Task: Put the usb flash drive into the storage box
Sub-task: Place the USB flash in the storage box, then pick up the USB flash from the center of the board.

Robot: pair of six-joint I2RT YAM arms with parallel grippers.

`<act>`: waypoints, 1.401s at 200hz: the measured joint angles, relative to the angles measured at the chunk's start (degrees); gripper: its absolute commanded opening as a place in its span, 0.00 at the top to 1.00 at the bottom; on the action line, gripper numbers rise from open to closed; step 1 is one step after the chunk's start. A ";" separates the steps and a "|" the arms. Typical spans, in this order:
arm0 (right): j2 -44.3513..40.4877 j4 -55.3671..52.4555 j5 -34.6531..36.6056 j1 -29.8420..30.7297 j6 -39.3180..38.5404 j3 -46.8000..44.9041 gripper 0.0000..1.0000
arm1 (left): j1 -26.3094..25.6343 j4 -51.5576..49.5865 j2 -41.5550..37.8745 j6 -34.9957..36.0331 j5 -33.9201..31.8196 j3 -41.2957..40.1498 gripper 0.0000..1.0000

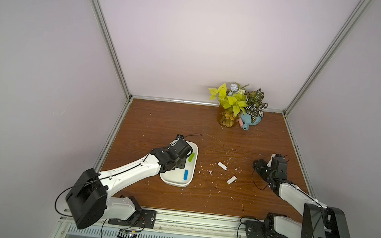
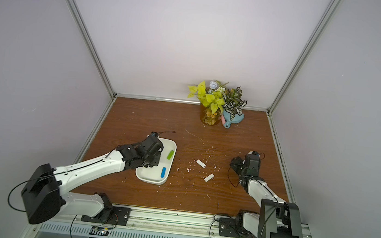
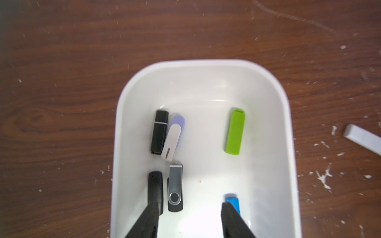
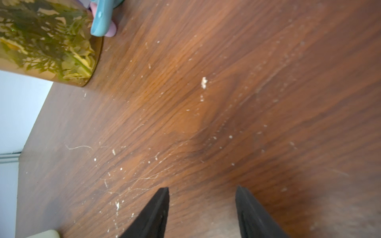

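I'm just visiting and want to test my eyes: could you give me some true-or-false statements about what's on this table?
1. A green flash drive lies inside the storage box. True.
2. The left end effector is clamped on the silver swivel drive. False: its jaws stand apart above the box, and that drive lies flat inside it.
3. Two white flash drives lie on the table outside the box. True.
4. The right end effector holds the blue flash drive. False: it is open and empty over bare table; that drive lies in the box.

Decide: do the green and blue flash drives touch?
Apart. The left wrist view shows bare storage box floor between the green flash drive and the blue flash drive.
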 measured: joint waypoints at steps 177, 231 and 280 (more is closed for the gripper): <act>22.34 -17.49 5.27 33.83 -20.70 25.49 0.37 | 0.13 -2.16 -14.08 5.03 0.15 -3.08 0.41; 25.59 -21.42 9.16 37.90 -22.21 29.66 0.42 | 0.13 -2.16 -14.08 5.05 0.15 -3.08 0.41; 26.38 -25.81 13.05 41.16 -22.03 31.15 0.47 | 0.20 -2.16 -14.10 5.05 0.13 -3.08 0.41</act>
